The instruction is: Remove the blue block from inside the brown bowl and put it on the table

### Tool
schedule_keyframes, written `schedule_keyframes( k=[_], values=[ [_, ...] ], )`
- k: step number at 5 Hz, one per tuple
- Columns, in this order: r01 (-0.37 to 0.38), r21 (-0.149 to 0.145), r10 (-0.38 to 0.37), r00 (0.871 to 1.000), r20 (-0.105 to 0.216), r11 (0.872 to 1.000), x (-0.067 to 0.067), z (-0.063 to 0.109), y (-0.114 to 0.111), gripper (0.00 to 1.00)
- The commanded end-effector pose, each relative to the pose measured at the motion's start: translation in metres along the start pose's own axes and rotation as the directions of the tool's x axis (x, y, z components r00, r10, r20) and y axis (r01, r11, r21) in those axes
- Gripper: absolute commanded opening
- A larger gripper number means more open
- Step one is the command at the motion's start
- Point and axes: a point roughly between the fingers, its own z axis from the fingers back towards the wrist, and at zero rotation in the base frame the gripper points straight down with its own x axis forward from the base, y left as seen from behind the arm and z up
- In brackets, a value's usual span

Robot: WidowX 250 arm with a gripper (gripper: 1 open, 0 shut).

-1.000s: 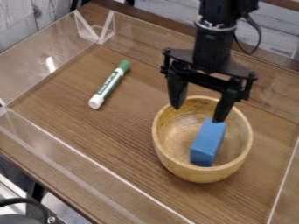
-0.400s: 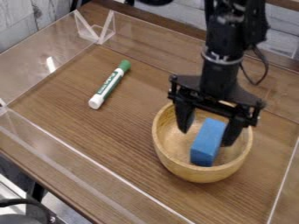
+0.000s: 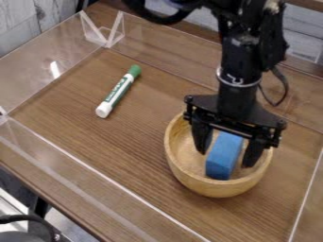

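Here the black fingers (image 3: 232,144) are seen spread wide and pointing down into the brown bowl (image 3: 187,166), one on each side of the blue block (image 3: 226,155); nothing is gripped, though contact cannot be judged. The block is leaned inside the bowl, toward its right wall. The bowl is placed near the front right of the surface (image 3: 89,151), close to the clear acrylic wall (image 3: 307,203) on the right. Open room is left to the left, where a green-and-white marker (image 3: 117,91) is laid well apart.
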Motion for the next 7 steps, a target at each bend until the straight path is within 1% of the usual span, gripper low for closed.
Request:
schedule_keyframes(
  k=[1,3,4,5,7],
  values=[
    [0.006,-0.019,-0.005,0.999,0.040,1.000,0.004,0.001,-0.005,1.00],
    [-0.002,-0.035,0.004,0.998,0.063,0.999,0.005,-0.009,-0.006,1.00],
    [-0.005,-0.040,0.008,0.997,0.074,0.999,0.006,-0.012,-0.006,0.00],
    [-0.005,-0.040,0.009,0.997,0.080,0.999,0.007,-0.012,-0.007,1.00],
    [-0.015,-0.032,0.018,0.996,0.091,0.999,0.009,-0.016,-0.006,1.00]
  ],
)
